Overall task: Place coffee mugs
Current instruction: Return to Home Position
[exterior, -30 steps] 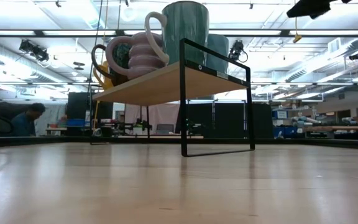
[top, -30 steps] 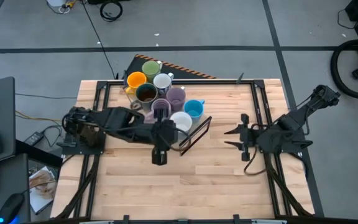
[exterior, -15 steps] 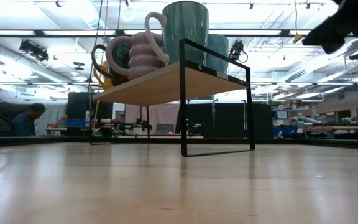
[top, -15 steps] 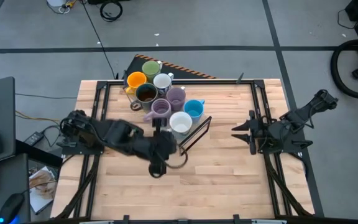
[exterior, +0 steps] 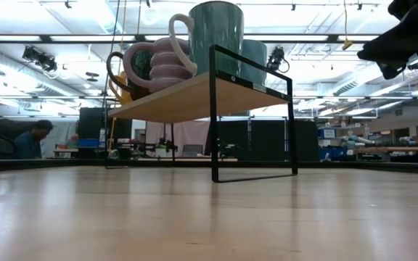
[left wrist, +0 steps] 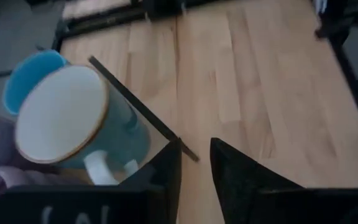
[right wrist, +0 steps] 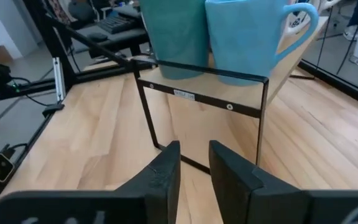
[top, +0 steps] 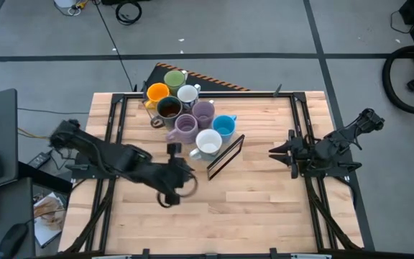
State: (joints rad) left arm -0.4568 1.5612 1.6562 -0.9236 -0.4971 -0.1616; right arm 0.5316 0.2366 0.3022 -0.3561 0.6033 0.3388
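Eight mugs [top: 185, 126] crowd the shelf [top: 226, 153]. The green mug [left wrist: 73, 124] stands at a corner, with the blue mug [top: 224, 126] beside it. The left gripper [left wrist: 195, 143] hangs near that corner, fingers slightly open and empty. The right gripper [right wrist: 194, 144] sits well apart from the shelf, likewise slightly open and empty.
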